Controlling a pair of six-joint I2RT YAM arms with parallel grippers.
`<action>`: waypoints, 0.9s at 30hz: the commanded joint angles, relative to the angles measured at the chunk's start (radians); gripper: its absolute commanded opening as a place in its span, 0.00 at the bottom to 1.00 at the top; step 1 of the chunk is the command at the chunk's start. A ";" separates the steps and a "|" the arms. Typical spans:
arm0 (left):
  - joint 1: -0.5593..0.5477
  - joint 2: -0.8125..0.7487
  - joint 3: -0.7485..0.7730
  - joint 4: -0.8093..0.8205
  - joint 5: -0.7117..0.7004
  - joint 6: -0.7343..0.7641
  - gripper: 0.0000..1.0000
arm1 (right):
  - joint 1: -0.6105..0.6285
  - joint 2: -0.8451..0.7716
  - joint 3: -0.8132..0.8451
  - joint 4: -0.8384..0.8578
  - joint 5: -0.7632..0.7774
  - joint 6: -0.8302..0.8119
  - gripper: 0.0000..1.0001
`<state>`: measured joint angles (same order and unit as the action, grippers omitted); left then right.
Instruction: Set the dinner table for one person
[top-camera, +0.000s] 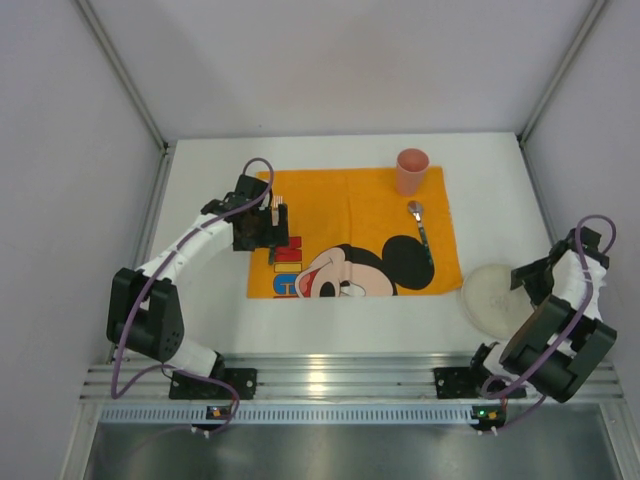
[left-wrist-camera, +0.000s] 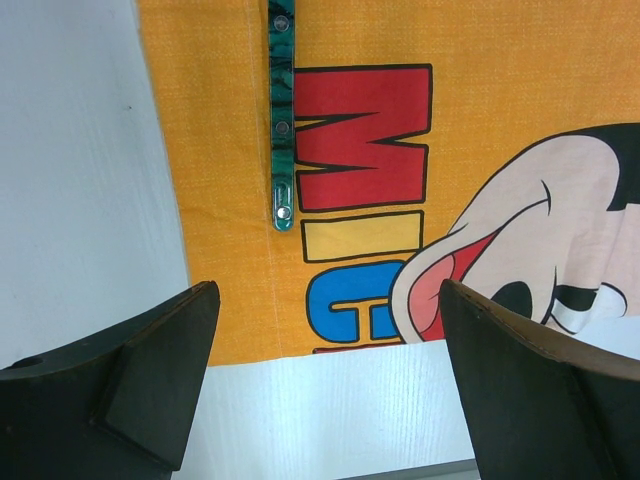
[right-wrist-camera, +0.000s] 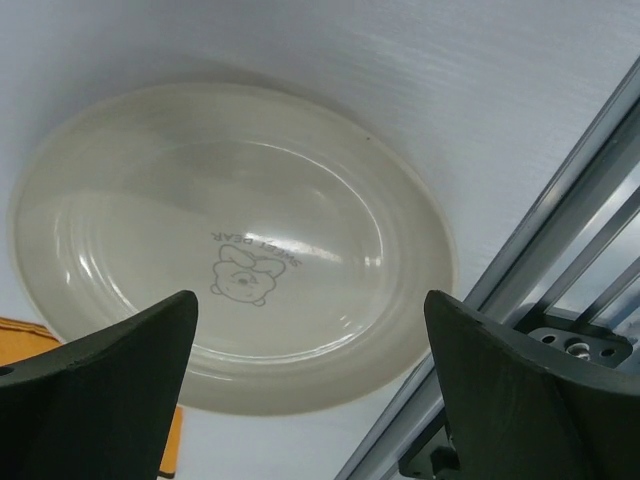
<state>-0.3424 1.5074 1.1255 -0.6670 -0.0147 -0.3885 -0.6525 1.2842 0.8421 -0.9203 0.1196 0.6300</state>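
Note:
The white dinner table (top-camera: 340, 340) carries an orange Mickey Mouse placemat (top-camera: 350, 215). A utensil with a green handle (left-wrist-camera: 282, 120) lies along the mat's left edge, and its handle end shows in the top view (top-camera: 272, 258). My left gripper (top-camera: 262, 232) hovers over it, open and empty (left-wrist-camera: 328, 288). A pink cup (top-camera: 412, 171) stands at the mat's far right corner, with a spoon (top-camera: 421, 226) just in front of it. A round white plate (top-camera: 492, 298) lies on the table right of the mat. My right gripper (top-camera: 530, 284) is open and empty above the plate (right-wrist-camera: 230, 240).
An aluminium rail (right-wrist-camera: 560, 240) runs along the table's near edge, close to the plate. Grey enclosure walls (top-camera: 60, 150) flank the table on both sides. The mat's near edge (left-wrist-camera: 330, 350) borders bare white tabletop.

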 joint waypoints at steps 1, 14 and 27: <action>0.000 -0.026 0.017 0.000 0.009 0.028 0.96 | -0.007 -0.049 -0.034 0.003 0.040 0.010 0.95; -0.001 -0.019 0.025 -0.002 0.010 0.013 0.96 | 0.036 -0.102 -0.156 -0.022 -0.021 0.036 0.90; -0.007 0.016 0.022 0.021 0.053 -0.010 0.95 | 0.054 -0.001 -0.205 0.069 -0.027 0.065 0.88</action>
<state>-0.3439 1.5135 1.1255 -0.6662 0.0212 -0.3908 -0.6052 1.2419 0.6525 -0.9062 0.0914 0.6720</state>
